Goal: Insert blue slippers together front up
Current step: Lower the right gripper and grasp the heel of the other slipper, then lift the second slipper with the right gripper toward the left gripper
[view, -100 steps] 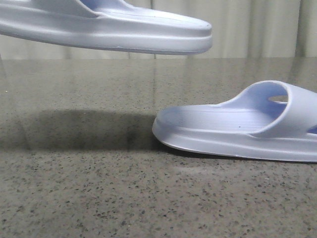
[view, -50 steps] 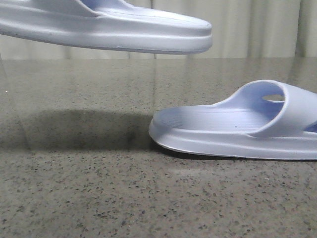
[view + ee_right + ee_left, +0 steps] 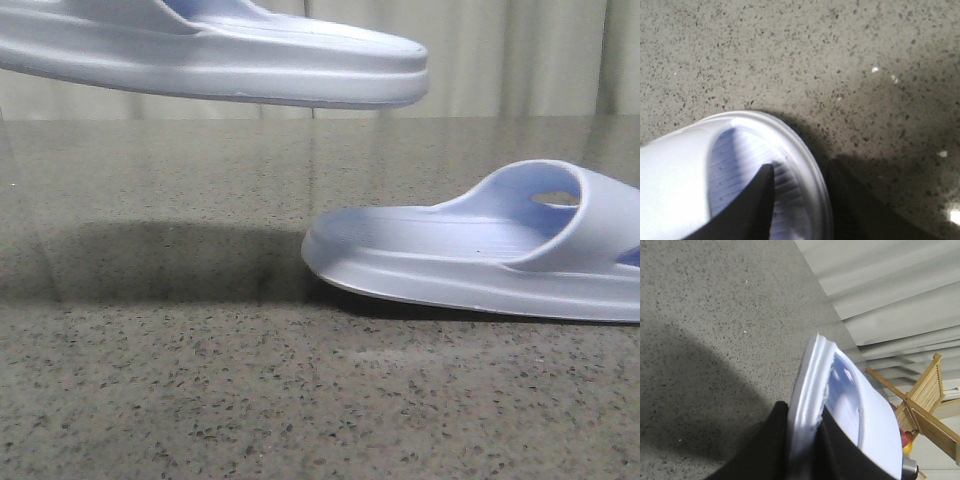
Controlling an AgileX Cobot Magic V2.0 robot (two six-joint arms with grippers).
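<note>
Blue slippers: your raised slipper [image 3: 215, 55] hangs clear above the speckled stone bench [image 3: 200, 400] toward its left edge; your lower slipper [image 3: 480, 255] sits near the right edge, heel end tipped up. Left gripper [image 3: 802, 450] pinches the raised sole; right gripper [image 3: 800, 200] clamps the lower slipper's rim.

Speckled grey stone tabletop [image 3: 200, 400] is carrying one pale blue moulded foam slipper [image 3: 470, 260], its heel end tilting slightly up, rim sitting between the right fingers [image 3: 755, 200].
</note>
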